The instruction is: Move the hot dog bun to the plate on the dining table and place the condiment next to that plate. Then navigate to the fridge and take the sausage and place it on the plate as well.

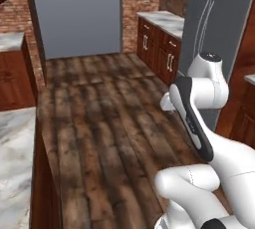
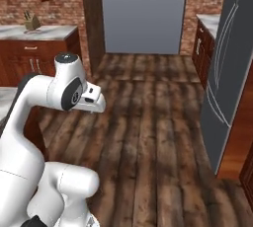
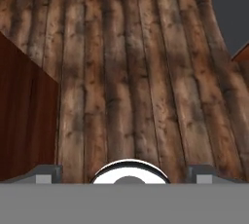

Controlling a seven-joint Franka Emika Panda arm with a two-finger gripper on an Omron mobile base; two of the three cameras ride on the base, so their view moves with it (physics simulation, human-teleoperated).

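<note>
Left base view, left to right: the desk [image 1: 15, 153], marble-topped with a reddish wood side, is lying along the lower left edge; a plank floor [image 1: 99, 118] is spreading across the middle; a grey panel [image 1: 74, 14] is standing at the back between brick walls; wood cabinets [image 1: 159, 49] with a marble top are running along the right; the fridge [image 1: 219, 19], grey with thin vertical handles, is standing closed at the far right, behind the arm [image 1: 199, 118].

Right base view, left to right: a back counter [image 2: 37, 32] is carrying a small knife block [image 2: 32, 22]; the arm [image 2: 49, 122] is folding up at lower left; the floor [image 2: 148, 137] is filling the centre; the fridge [image 2: 225, 63] is rising along the right edge, doors shut.

Hand view, left to right: a reddish wood panel [image 3: 24, 125] is sitting at the left, floor planks [image 3: 136, 72] are running beneath, and a grey corner [image 3: 233, 9] is showing at upper right. The claw [image 3: 125, 175] is pointing down at the floor, its tips spread wide apart, released, with nothing between them.
</note>
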